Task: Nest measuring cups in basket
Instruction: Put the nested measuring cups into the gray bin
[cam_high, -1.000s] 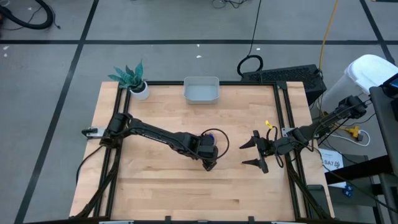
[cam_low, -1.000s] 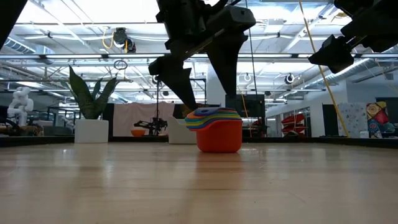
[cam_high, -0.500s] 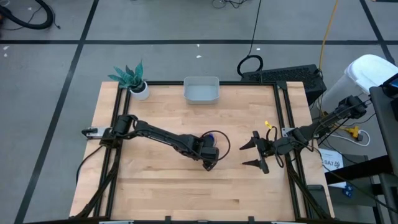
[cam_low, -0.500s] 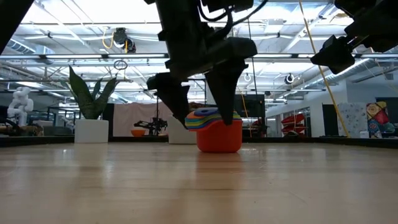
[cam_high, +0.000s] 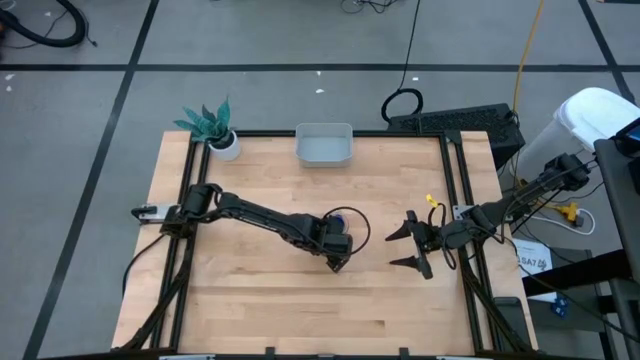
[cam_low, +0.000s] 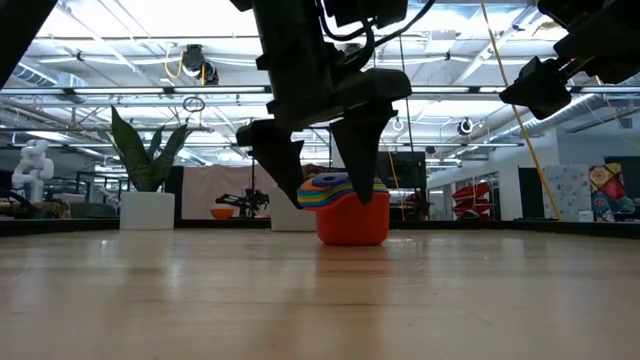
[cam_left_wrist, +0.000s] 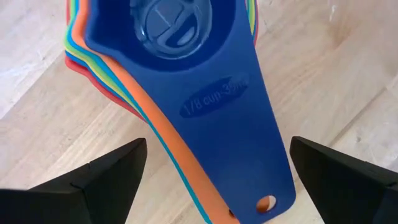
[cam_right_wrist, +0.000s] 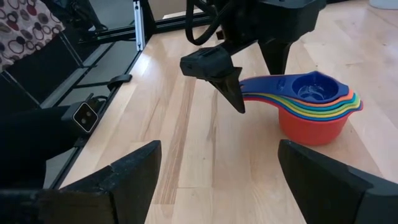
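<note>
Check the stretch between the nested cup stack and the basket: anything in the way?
Nothing: in the high view only bare wooden tabletop lies between the nested measuring cups, under the open left hand, and the basket at the far edge.

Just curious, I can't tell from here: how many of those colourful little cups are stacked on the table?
7 by the colour bands, all nested in one stack mid-table, under the open left gripper; some bands are thin, so I may be miscounting.

The nested measuring cups (cam_high: 339, 219) are sitting at the table's (cam_high: 250, 300) centre, with the left gripper (cam_high: 338, 262) straddling their handles. The basket (cam_high: 323, 145) is lying at twelve o'clock, the potted plant (cam_high: 212, 127) at eleven, the right gripper (cam_high: 405, 248) waiting at three.
</note>
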